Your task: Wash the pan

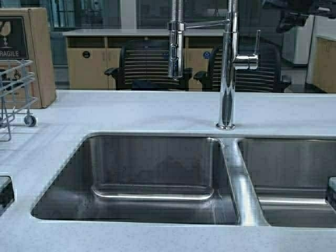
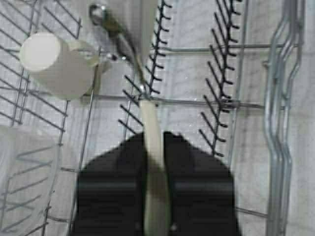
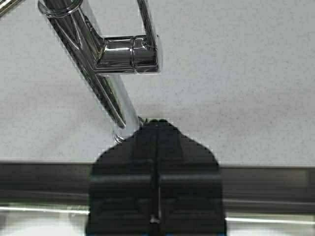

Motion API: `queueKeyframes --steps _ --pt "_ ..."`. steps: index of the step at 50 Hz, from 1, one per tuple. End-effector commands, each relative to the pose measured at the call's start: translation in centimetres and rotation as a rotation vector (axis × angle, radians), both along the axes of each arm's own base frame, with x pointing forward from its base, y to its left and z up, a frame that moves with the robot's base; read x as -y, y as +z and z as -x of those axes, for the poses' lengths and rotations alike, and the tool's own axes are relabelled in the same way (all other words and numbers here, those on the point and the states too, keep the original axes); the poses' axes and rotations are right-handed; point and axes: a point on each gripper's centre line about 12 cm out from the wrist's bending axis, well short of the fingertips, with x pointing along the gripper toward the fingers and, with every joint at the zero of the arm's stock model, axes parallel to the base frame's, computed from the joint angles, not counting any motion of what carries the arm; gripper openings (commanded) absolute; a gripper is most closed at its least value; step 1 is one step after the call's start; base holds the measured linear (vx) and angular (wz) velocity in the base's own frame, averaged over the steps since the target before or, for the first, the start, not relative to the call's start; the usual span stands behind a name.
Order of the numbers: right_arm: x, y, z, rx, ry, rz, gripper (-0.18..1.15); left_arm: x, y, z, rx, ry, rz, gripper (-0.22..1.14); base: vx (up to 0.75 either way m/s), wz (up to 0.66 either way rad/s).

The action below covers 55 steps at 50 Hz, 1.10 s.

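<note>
In the left wrist view my left gripper (image 2: 156, 135) is shut on the pan's short white handle (image 2: 150, 118), over the wire dish rack (image 2: 221, 103). The handle ends in a curved metal bracket (image 2: 118, 37). A narrow white strip (image 2: 146, 29) beyond it may be the pan's body seen edge-on. The pan does not show in the high view. My right gripper (image 3: 156, 122) is shut and empty above the sink's back edge, high up to the right of the chrome faucet (image 3: 113, 98). Each arm only peeks in at an edge of the high view.
A double steel sink (image 1: 157, 178) fills the front of the counter, with the faucet (image 1: 227, 79) behind the divider. The dish rack (image 1: 16, 84) and a cardboard box (image 1: 31, 47) stand at the far left. A white cup (image 2: 54, 64) lies in the rack.
</note>
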Motion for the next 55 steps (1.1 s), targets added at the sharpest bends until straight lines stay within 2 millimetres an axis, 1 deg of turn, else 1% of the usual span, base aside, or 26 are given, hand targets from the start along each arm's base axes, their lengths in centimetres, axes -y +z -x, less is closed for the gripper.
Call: queueKeyframes --steps 1,11,20,28,43,49,55 --pt "-0.2 1.4 -0.4 0.044 0.005 -0.003 0.05 -0.9 0.5 0.1 0.037 0.018 -0.004 0.02 0.00 0.00" --pt "-0.2 1.1 -0.5 0.037 0.005 0.001 0.05 -1.9 -1.7 -0.3 -0.018 0.024 0.015 0.02 0.00 0.00" --pt "-0.2 1.1 -0.5 0.039 0.005 0.002 0.05 -3.8 -3.5 -0.8 -0.063 0.043 0.014 0.02 0.00 0.00" --pt "-0.2 1.0 -0.5 0.034 0.006 0.004 0.05 -5.2 -4.8 -1.5 -0.098 0.066 0.033 0.02 0.00 0.00" --pt "-0.2 0.7 -0.6 0.028 0.007 0.006 0.05 -5.6 -8.0 -2.5 -0.191 0.062 0.077 0.02 0.00 0.00" --pt "-0.2 0.5 -0.6 0.022 0.008 0.008 0.05 -6.1 -8.6 -2.8 -0.204 0.072 0.086 0.02 0.00 0.00" --pt "-0.2 0.4 -0.5 0.019 0.008 0.008 0.05 -6.3 -8.6 -2.8 -0.199 0.090 0.095 0.02 0.00 0.00"
